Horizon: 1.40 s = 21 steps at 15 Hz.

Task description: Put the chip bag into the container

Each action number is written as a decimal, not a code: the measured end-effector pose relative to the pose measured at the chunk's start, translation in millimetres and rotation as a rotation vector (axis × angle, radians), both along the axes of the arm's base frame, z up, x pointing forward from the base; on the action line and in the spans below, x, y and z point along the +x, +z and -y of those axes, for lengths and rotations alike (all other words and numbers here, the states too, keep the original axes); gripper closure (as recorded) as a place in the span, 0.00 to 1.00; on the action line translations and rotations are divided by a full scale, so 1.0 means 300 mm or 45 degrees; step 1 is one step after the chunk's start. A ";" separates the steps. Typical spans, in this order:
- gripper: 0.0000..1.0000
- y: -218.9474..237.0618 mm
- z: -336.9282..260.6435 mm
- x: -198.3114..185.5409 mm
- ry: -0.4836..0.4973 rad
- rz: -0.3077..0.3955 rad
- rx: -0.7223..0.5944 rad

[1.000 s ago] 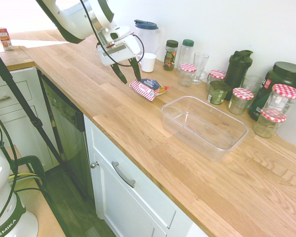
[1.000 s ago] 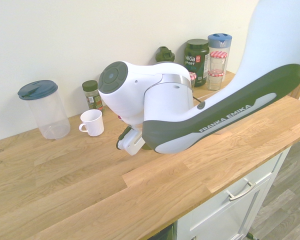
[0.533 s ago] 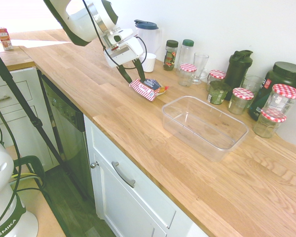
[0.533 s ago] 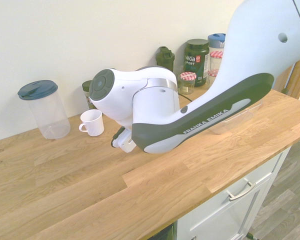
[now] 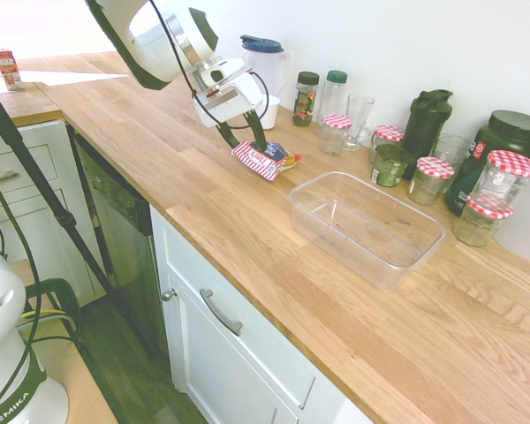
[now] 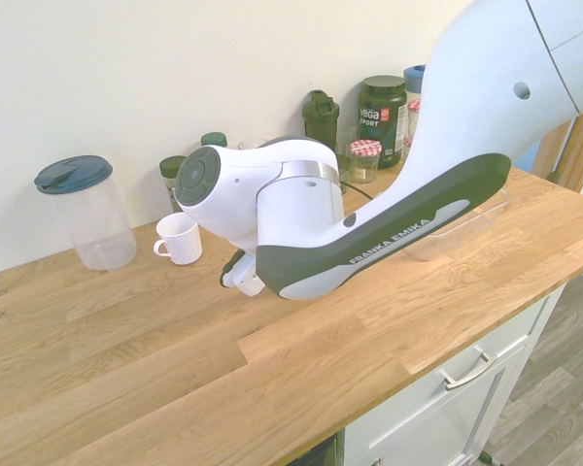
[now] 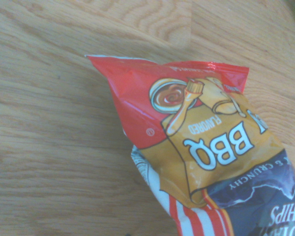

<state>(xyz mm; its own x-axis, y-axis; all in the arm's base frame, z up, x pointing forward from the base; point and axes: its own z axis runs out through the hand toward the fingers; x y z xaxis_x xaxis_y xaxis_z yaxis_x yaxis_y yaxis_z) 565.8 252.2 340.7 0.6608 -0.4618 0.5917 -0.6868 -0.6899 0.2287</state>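
Note:
The chip bag (image 5: 267, 160) lies flat on the wooden counter, with red-and-white stripes, a dark blue panel and an orange end. The wrist view shows the chip bag (image 7: 206, 147) close up, with "BBQ" printed on its orange and red end. My gripper (image 5: 246, 144) hangs open right over the bag's left end, its dark fingers spread on either side, holding nothing. The clear plastic container (image 5: 367, 225) stands empty to the right of the bag. In the second exterior view the arm hides the bag, and only a corner of the container (image 6: 471, 225) shows.
Behind the bag stand a white mug (image 5: 267, 111), a blue-lidded pitcher (image 5: 263, 60) and spice jars (image 5: 306, 97). Red-checked-lid jars (image 5: 433, 179), a dark shaker (image 5: 426, 121) and a green tub (image 5: 503, 146) line the wall beyond the container. The counter's front edge (image 5: 221, 252) runs close by.
The gripper has moved right and down, from beside the bag's left end to just over it. Its fingers stay spread. The bag and the container have not moved.

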 end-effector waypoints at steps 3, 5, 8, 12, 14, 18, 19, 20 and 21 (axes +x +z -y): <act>1.00 -0.019 0.022 0.011 -0.013 0.001 -0.015; 1.00 -0.022 0.023 0.013 -0.012 0.003 -0.019; 1.00 -0.023 0.004 0.004 -0.001 0.017 -0.036; 1.00 -0.024 -0.026 -0.018 -0.027 0.083 -0.090; 1.00 -0.041 -0.030 -0.035 -0.044 0.100 -0.108; 1.00 -0.060 -0.014 -0.056 -0.075 0.122 -0.114; 1.00 -0.045 -0.010 -0.059 -0.082 0.135 -0.109; 1.00 -0.019 -0.006 -0.063 -0.085 0.151 -0.102; 1.00 0.021 -0.002 -0.066 -0.088 0.174 -0.091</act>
<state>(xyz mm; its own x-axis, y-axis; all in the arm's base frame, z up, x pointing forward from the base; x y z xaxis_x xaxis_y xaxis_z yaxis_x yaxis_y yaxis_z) 545.9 252.9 347.1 0.5399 -0.4572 0.7067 -0.7604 -0.6251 0.1764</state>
